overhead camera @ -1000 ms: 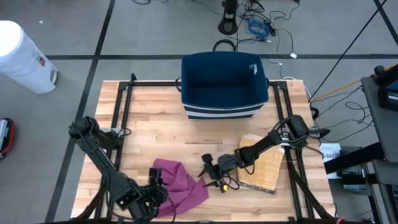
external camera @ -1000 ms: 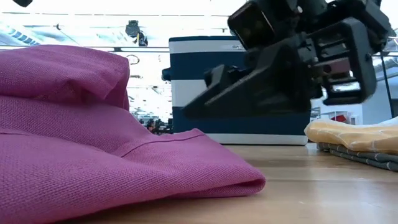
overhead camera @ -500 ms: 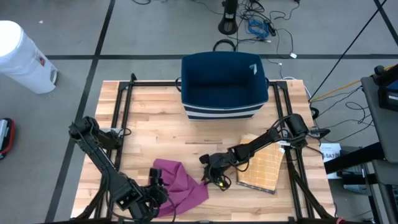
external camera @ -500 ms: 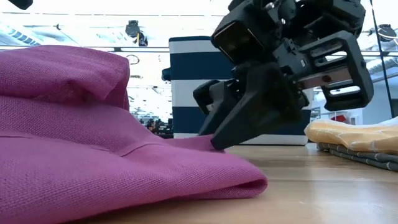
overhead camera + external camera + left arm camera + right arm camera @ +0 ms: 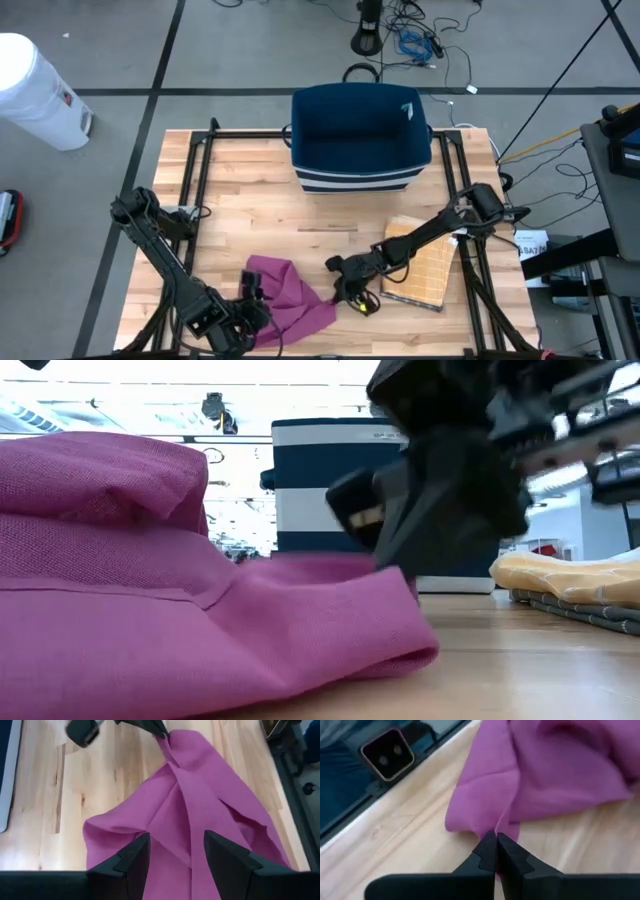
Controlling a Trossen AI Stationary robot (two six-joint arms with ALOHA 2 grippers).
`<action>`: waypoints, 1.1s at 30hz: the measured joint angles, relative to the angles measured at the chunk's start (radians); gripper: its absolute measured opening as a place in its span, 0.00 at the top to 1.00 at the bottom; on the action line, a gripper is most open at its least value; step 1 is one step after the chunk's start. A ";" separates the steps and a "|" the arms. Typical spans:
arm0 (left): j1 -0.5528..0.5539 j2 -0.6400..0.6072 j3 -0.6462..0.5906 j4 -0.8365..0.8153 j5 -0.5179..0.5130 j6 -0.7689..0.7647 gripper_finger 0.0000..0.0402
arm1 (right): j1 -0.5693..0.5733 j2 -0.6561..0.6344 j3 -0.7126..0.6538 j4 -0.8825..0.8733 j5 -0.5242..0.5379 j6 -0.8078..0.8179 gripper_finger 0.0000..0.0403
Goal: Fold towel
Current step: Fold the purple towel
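Pinching towel (image 5: 290, 298) edge with right gripper (image 5: 340, 292), fingers closed on cloth | left gripper (image 5: 250, 312) over towel's near-left part, fingers apart, holding nothing | towel rumpled at table's (image 5: 250, 215) near edge, left of centre | folding barely begun, every fold left
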 joint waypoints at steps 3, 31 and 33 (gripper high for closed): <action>0.000 0.000 0.000 0.029 0.000 0.032 0.52 | 0.019 -0.059 0.000 -0.050 0.086 -0.002 1.00; 0.082 0.000 -0.063 0.409 0.099 0.353 0.52 | 0.170 -0.674 0.000 -0.293 0.384 -0.143 1.00; 0.097 0.000 -0.106 0.473 0.126 0.361 0.52 | 0.171 -0.680 0.000 -0.310 0.407 -0.142 1.00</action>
